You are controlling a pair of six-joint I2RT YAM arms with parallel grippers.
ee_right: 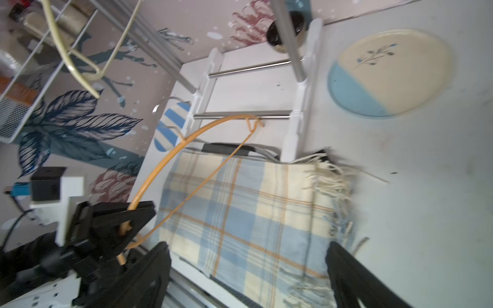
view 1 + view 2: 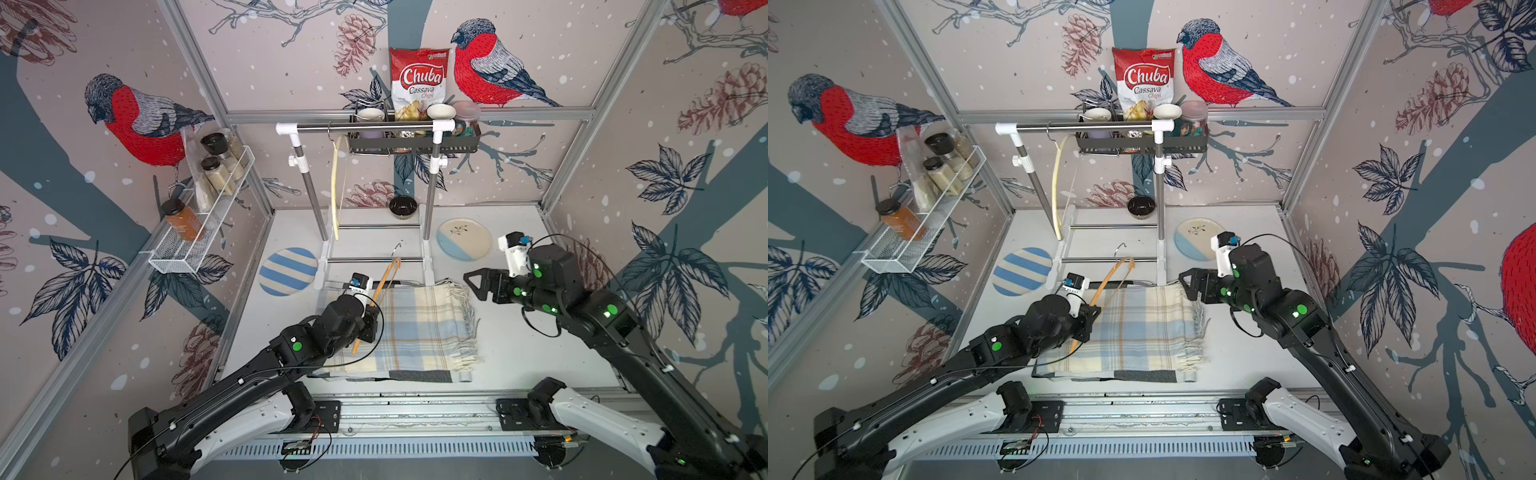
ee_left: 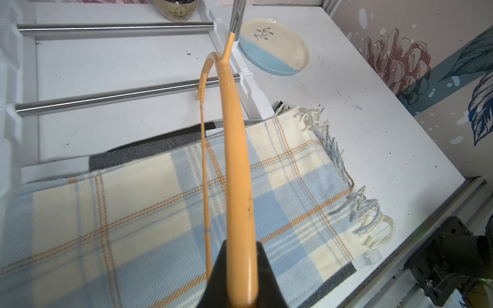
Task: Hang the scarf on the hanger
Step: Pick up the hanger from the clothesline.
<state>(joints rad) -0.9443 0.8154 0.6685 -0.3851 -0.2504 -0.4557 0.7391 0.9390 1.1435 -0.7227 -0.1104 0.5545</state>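
Gripping the hanger (image 2: 384,282) in my left claw (image 2: 368,328), I find the scarf (image 2: 415,328) just ahead of my released right claw (image 2: 473,286).

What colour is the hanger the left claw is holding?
The hanger is orange; it shows best in the left wrist view.

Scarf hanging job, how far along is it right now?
Done: the left gripper is shut on the orange hanger, holding it tilted over the scarf. In hand: the right gripper hovers open by the scarf's fringed end, gripping nothing. Left: the scarf lies folded flat on the table, so lifting it and draping it over the hanger are not yet done.
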